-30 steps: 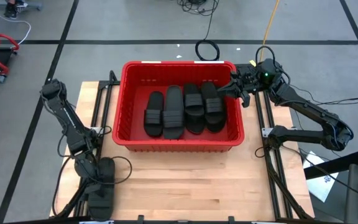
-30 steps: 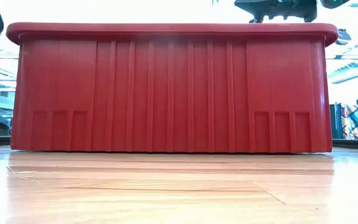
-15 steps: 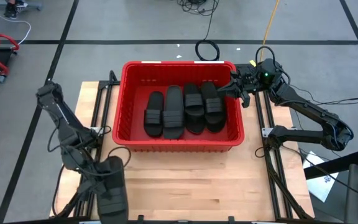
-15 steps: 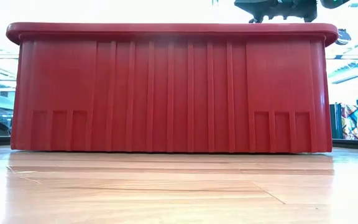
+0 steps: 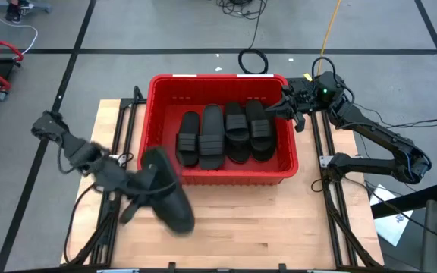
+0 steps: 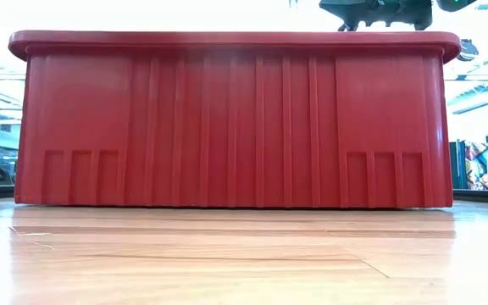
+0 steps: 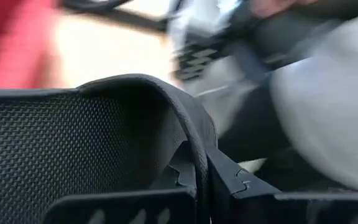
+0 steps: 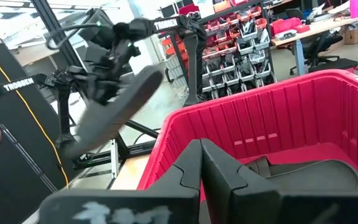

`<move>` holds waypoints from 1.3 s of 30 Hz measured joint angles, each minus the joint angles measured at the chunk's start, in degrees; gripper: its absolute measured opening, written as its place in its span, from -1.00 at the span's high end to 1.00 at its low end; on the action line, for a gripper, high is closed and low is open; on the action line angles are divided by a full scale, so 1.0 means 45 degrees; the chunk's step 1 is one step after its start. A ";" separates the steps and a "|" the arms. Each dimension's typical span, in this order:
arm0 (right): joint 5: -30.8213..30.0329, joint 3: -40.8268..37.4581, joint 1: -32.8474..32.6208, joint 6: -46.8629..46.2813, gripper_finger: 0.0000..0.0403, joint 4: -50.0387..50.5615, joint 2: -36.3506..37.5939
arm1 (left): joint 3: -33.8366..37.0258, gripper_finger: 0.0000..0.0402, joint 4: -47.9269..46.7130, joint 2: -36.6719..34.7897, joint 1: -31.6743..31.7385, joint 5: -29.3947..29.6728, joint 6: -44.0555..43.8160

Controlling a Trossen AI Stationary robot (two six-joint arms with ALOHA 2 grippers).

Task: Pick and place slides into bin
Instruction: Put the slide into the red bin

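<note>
Near the bin's [image 5: 219,179] left front corner, the left gripper [image 5: 139,184] (now clamped on a slide [image 5: 165,199]) swings it up; right gripper [image 5: 288,106] waits shut, far right.

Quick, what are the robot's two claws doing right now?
Left gripper: closed on a black slide, carrying it above the table beside the red bin.
Right gripper: closed, holding nothing, over the bin's far right corner.

Six slides [image 5: 224,134] in the bin [image 5: 160,167], seventh [image 5: 167,199] before it.
</note>
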State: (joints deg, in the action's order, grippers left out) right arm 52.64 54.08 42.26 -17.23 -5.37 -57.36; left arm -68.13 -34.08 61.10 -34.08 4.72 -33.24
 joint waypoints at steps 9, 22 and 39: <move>0.0000 0.0000 0.0005 0.0084 1.00 -0.0007 -0.0004 | -0.2437 0.99 -0.4327 0.0091 0.5494 0.2713 0.3995; 0.0005 0.0000 0.0005 0.0324 1.00 0.0000 -0.0002 | -0.4552 0.97 -0.6181 0.2763 1.2329 -0.2210 0.9755; -0.1631 0.0000 0.0005 0.1086 1.00 0.0092 -0.0041 | -0.4552 0.99 -1.0848 0.5130 1.5642 -0.8773 1.7434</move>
State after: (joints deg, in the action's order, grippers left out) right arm 45.30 54.08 42.28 -12.34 -4.95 -57.55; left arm -88.62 -82.89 84.18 36.31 -34.76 45.21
